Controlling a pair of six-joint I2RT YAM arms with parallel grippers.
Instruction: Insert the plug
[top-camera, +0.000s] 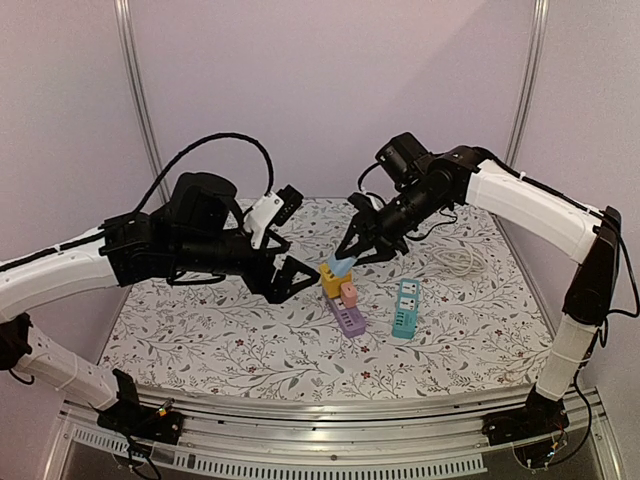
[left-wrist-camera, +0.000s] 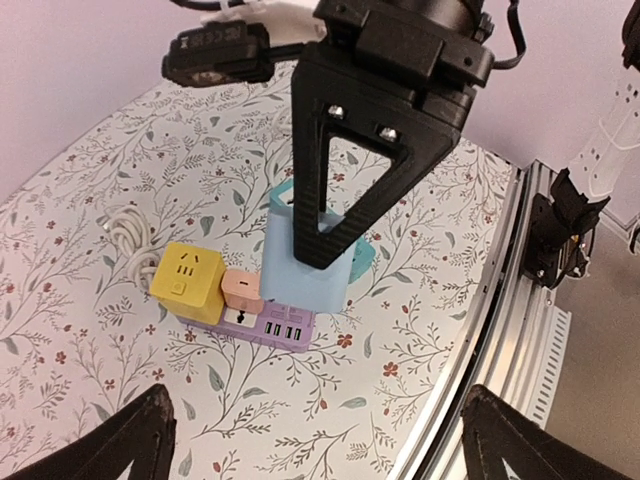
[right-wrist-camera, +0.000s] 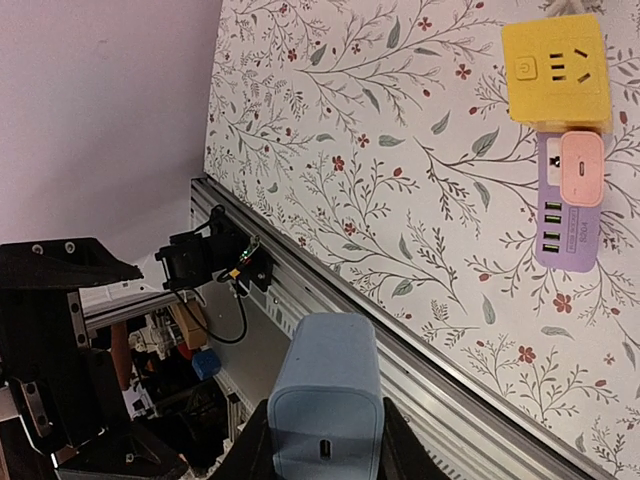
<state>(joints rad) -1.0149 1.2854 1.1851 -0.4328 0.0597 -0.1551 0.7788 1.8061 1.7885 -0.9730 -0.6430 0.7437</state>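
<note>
1. Left gripper (left-wrist-camera: 318, 405): nearest the lens in its own wrist view. Jaws were wide apart w/ nothing between them. In top view it sat just left of the strip.
2. Right gripper (top-camera: 347, 253): clamped on the blue plug, reaching in from the far right. It was the nearer arm for the job, since it carried the part.
3. Purple strip (top-camera: 350, 320): lay flat on the table (top-camera: 200, 330), long axis approx near–far w/ slight tilt. Yellow cube (top-camera: 331, 280) sat at the far end, pink adapter (top-camera: 348, 293) touching it.
4. Blue plug (right-wrist-camera: 325, 400): hung above the strip, apart from it. In right wrist view the strip lay ahead & off to one side, so a shift across, then down, looked needed. Prongs hidden, probably facing the strip.
</note>
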